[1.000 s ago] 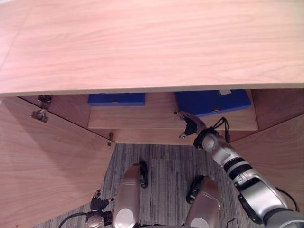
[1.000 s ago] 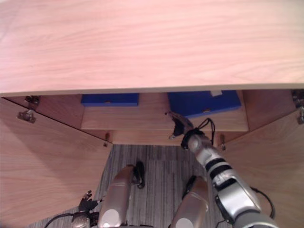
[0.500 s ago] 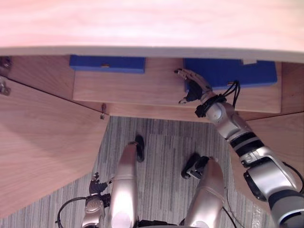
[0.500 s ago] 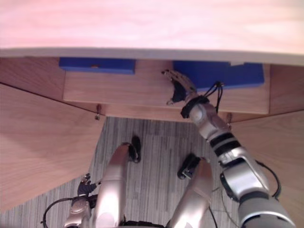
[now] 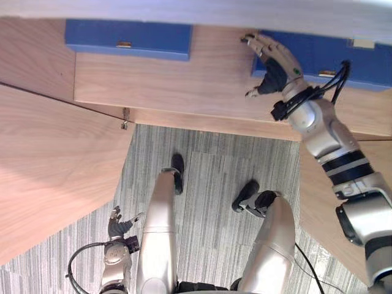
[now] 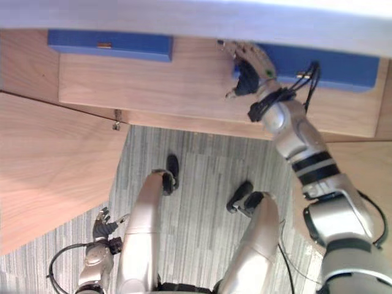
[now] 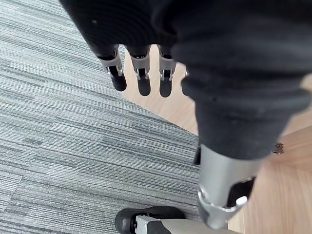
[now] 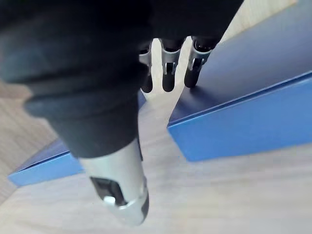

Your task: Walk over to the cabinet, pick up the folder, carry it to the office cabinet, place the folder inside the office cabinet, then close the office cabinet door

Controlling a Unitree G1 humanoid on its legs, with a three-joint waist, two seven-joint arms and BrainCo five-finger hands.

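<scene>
**Right hand open at near-left corner of right blue folder**

Right hand reaches into the open cabinet with its fingers nearly straight and its thumb spread apart, holding nothing. It sits over the near-left corner of the flat dark-blue folder on the right. In the right wrist view one fingertip is above the folder's top face and the others are above bare wood just beside its edge. Cannot tell whether any finger touches the folder.

That folder lies flat on the light-wood cabinet shelf, at the shelf's right end. A second flat dark-blue folder lies on the same shelf to the far left, well apart from the hand.

The open left wooden cabinet door swings out toward the near side. The open right wooden door shows only partly behind the right arm.

Left hand hangs low at near left over the grey striped carpet, fingers straight and loose, nothing in it.

The pale overhanging cabinet top hides the far parts of both folders. The right folder's right end is cut off at the view's edge. Small tabs on the folders' near edges are too small to make out.
</scene>
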